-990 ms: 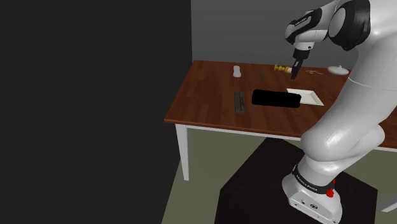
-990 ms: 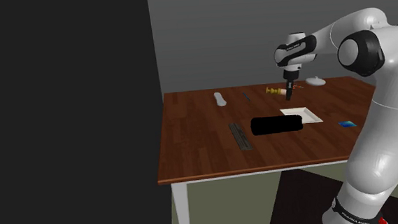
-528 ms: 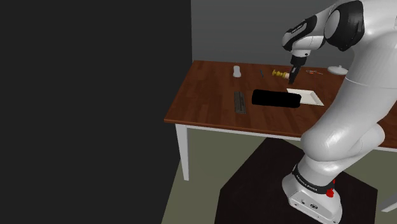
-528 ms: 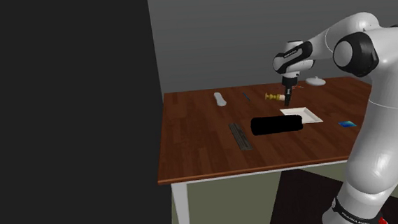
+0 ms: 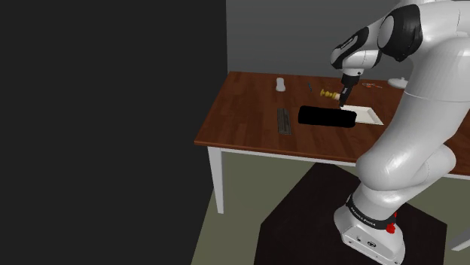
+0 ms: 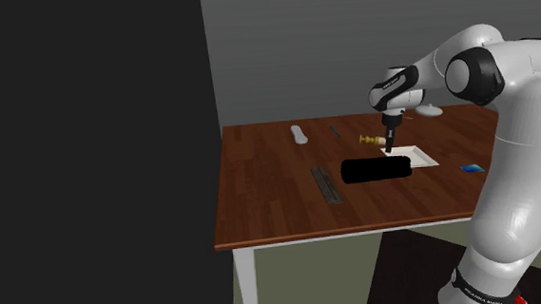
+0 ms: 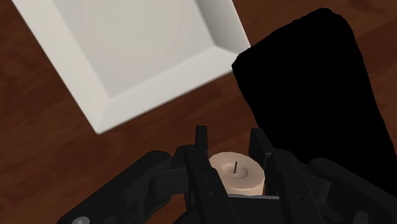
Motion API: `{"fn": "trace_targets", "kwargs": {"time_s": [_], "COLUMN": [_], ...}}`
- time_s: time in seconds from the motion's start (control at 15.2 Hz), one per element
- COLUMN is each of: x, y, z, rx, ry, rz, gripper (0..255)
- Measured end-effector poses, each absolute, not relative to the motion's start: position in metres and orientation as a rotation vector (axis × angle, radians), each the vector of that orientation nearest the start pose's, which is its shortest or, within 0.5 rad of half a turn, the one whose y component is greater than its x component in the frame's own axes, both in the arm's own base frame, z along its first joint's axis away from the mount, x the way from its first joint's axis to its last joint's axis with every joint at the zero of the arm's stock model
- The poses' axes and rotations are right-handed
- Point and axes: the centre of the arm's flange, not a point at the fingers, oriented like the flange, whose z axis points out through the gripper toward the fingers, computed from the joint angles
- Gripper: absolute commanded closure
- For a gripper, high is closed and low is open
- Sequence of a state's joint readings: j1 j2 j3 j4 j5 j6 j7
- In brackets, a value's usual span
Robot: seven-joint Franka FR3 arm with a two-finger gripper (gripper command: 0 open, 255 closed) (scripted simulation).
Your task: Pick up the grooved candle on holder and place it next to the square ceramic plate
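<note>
My gripper (image 7: pixel 230 145) is shut on the candle (image 7: pixel 236 173), a cream stub with a dark wick clasped between the two black fingers (image 7: pixel 202 159). In the shoulder view the gripper (image 5: pixel 343 96) hangs low over the brown table's far side. The candle and its gold holder (image 5: pixel 328 94) stick out towards that view's left. The square white plate (image 5: pixel 363 114) lies just beyond on the right, seen close under the hand as the plate (image 7: pixel 133 51). In the second exterior view the candle (image 6: pixel 370 140) hangs left of the plate (image 6: pixel 410 158).
A black cylinder (image 5: pixel 328 117) lies by the plate's near edge, close below the gripper. On the table (image 5: pixel 241 120) also lie a dark bar (image 5: pixel 283 120), a small white item (image 5: pixel 279 83), a white bowl-like thing (image 5: pixel 399 81) and a blue item (image 6: pixel 471 168).
The gripper has carried the candle down and nearer, from over the table's far edge to just beside the plate's corner and the black cylinder. The grip has stayed shut.
</note>
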State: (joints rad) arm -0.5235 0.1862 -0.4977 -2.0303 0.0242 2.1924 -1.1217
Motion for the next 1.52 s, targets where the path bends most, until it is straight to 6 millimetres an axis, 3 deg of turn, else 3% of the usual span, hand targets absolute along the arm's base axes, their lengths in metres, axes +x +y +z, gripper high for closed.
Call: {"fn": "trace_targets", "kwargs": {"time_s": [0.4, 0.46, 0.86, 1.19, 1.52], "x": [0.309, 0.309, 0.309, 0.313, 0.312], "y": [-0.491, -0.491, -0.491, -0.490, -0.489], "z": [0.364, 0.364, 0.364, 0.408, 0.414], "rx": [-3.169, -3.169, -3.169, -3.170, -3.169], "ry": [-0.148, -0.148, -0.148, -0.149, -0.148], "rz": [0.096, 0.096, 0.096, 0.095, 0.096], "gripper": [255, 0, 0, 0, 0]}}
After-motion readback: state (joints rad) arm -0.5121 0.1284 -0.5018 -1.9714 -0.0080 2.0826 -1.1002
